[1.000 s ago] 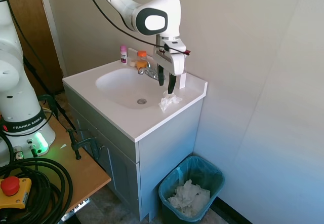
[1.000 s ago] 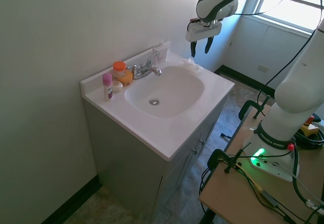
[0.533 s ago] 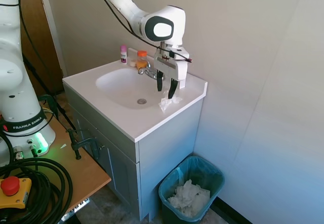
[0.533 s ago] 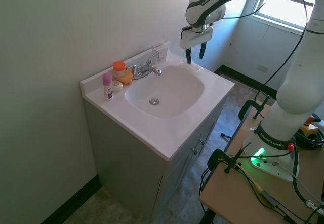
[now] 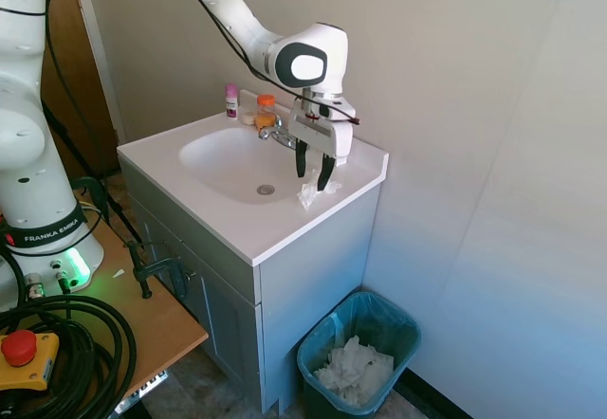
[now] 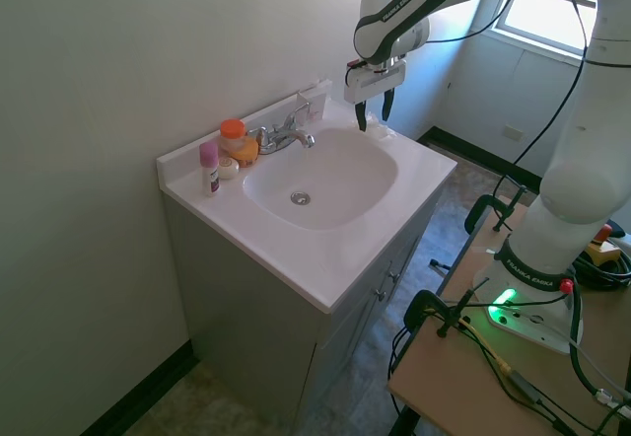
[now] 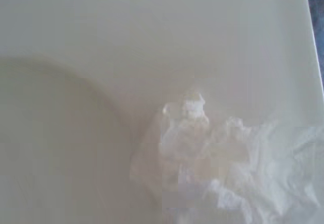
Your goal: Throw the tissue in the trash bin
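Tissue (image 5: 313,191) sits crumpled on the white counter (image 5: 237,229), just beside the basin's rim on the side toward the bin, near the counter's far corner. Wrist view shows it close up (image 7: 223,178), soft folds, right at the basin edge. Gripper (image 5: 314,171) hangs directly over it, fingers (image 5: 301,158) pointing down, parted with a clear gap, holding nothing; tips look just above the top folds, maybe brushing them, can't tell for sure. Second exterior view has the gripper (image 6: 372,118) in the same spot, tissue mostly visible below and between the fingers.

Step in hand, as I read it: the grab. To do it well, drop straight down so both tips straddle the bulk of the wad, stop just shy of the counter, then close fully since the paper is soft and will squash. Catching only a loose flap risks it slipping out on the lift.

Faucet (image 5: 275,135) and small bottles (image 5: 231,100) stand behind the basin, apart from the grab. Trash bin (image 5: 358,355) sits on the floor beside the vanity, below that corner, crumpled paper already inside.
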{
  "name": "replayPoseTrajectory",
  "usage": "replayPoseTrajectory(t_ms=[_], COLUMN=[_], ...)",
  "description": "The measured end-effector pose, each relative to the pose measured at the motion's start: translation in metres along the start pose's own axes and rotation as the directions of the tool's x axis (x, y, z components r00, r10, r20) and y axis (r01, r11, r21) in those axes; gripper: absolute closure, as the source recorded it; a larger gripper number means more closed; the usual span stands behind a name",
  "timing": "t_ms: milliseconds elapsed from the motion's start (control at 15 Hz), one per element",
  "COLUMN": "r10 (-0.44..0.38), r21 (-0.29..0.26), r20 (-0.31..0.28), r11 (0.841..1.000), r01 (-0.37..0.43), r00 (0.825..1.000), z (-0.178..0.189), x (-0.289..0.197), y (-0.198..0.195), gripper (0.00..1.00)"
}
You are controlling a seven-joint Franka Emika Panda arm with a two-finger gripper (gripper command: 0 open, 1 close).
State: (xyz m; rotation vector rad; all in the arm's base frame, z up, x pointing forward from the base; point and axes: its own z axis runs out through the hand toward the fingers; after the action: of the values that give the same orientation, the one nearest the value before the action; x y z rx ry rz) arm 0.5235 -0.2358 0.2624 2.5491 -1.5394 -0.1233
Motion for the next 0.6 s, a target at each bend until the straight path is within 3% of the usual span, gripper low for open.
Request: replayPoseTrajectory(t_ms=[600], r10=[0.017], r21=[0.012], r20=[0.024], r11=[1.000], r01=[-0.017], r00=[1.000], z=[0.0116], x=[0.0082], y=[-0.0077], gripper=[1.00])
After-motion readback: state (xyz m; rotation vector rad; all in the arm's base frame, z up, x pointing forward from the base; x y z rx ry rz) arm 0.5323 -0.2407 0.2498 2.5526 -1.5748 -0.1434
